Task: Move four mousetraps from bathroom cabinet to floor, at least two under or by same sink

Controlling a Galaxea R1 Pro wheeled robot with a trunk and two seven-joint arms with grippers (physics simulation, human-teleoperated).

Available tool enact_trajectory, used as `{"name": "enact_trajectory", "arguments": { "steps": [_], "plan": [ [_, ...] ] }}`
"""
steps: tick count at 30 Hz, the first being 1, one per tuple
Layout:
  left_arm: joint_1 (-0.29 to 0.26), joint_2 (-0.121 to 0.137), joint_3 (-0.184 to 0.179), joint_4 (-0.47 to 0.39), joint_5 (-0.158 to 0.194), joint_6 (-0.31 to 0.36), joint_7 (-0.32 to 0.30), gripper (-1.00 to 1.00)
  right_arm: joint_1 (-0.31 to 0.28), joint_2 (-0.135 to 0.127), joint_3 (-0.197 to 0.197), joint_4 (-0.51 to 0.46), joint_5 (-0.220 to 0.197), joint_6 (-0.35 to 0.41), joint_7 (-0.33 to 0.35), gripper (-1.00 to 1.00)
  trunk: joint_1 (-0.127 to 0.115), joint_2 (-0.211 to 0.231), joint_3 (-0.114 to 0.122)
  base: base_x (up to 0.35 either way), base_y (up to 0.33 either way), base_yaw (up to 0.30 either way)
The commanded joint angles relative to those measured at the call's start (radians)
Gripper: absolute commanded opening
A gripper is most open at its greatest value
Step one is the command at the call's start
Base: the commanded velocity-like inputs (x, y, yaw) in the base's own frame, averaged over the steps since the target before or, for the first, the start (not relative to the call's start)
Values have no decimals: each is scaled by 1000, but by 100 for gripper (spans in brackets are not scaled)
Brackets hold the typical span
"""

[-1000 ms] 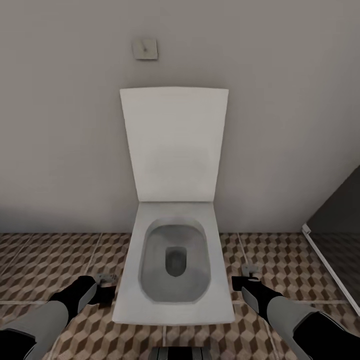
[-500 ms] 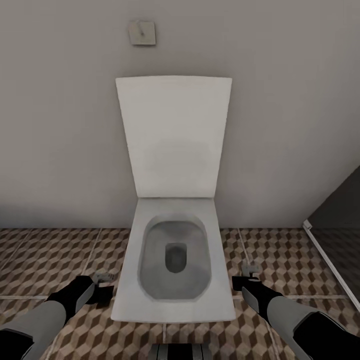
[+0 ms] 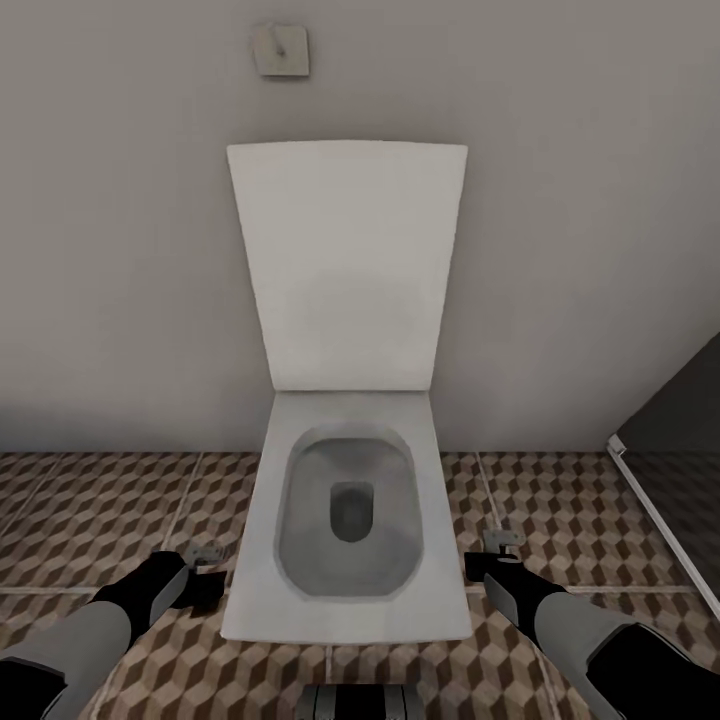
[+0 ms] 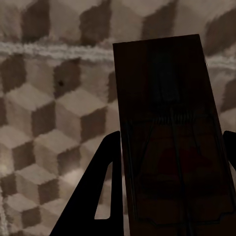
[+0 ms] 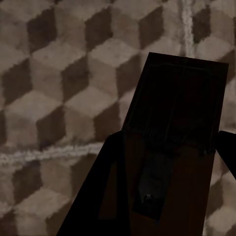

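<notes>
My left gripper [image 4: 169, 142] is shut on a mousetrap [image 4: 162, 83], a dark-brown wooden plate with a wire spring, held above the bathroom floor [image 4: 54, 113] with its cube pattern. A second mousetrap [image 5: 184, 93] sits the same way in my right gripper [image 5: 172, 142], also over the tiles. In the head view the left gripper [image 3: 200, 572] hangs low at the toilet's left side and the right gripper [image 3: 487, 558] at its right side. The cabinet and the bathroom sink are out of view.
A white toilet [image 3: 350, 610] with its lid [image 3: 347, 270] raised stands against the grey wall straight ahead, between my arms. A small square plate [image 3: 280, 50] is on the wall above it. A dark glass panel with a pale bottom rail stands at the right.
The whole head view has shifted: the toilet lid looks larger and the wall plate sits higher in the picture. Both arms keep their places, each with its mousetrap.
</notes>
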Motion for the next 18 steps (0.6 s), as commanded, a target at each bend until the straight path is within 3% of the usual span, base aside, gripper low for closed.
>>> {"name": "enact_trajectory", "arguments": {
  "steps": [1,10,18],
  "plan": [
    [0,1,-7,-2,6,5,3,-100,0,-1,9,-3,-5,7,-6,-100,0,-1,-5,0,0,0],
    [0,1,-6,-2,6,5,3,-100,0,-1,9,-3,-5,7,-6,-100,4,-3,-39,0,0,0],
    [0,21,-6,-4,6,4,3,-100,0,-1,9,-3,-5,6,-8,-100,4,-3,-39,0,0,0]
  ]
}}
